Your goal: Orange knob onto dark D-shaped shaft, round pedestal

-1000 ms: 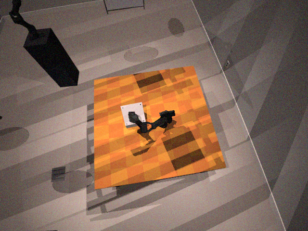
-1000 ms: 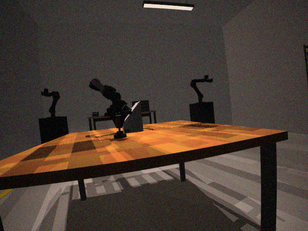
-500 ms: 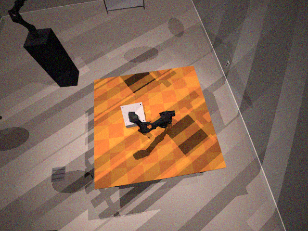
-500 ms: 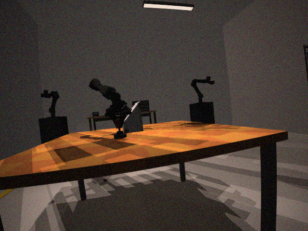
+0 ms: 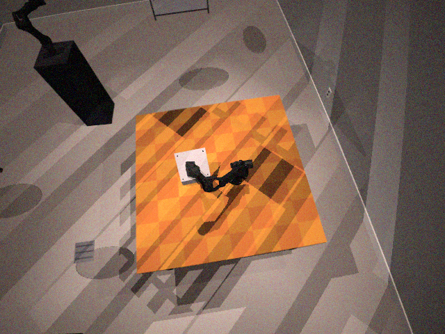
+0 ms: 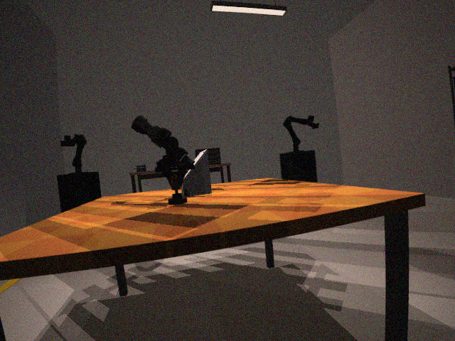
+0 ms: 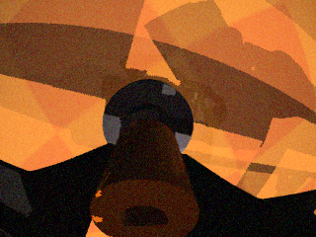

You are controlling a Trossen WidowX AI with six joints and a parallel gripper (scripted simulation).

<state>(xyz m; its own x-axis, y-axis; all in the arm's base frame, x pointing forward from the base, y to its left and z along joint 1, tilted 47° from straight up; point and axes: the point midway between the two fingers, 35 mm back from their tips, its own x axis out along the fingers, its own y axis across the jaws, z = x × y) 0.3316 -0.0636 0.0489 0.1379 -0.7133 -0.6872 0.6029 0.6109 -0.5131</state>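
My gripper [image 6: 176, 187] [image 7: 146, 156] is shut on the orange knob [image 7: 149, 160], which looks dark brown in the shade, with a dark D-shaped opening in its near end. The round pedestal [image 6: 177, 200] [image 7: 111, 129] is below the knob, black and grey-blue, its disc showing around the knob's far end in the wrist view. In the exterior view a thin dark shaft [image 6: 176, 192] shows between the fingertips and the pedestal, so the knob is not down on the pedestal. The meeting of hole and shaft is hidden. In the top view the arm hides knob and pedestal.
The arm [image 5: 208, 185] [image 6: 165, 137] reaches from a wedge-shaped stand [image 5: 182, 158] [image 6: 202, 180] with a sloping white plate, close beside the pedestal. The checkered orange table [image 5: 172, 229] [image 6: 293, 196] carries dark shadows. Other arms on black boxes stand off the table.
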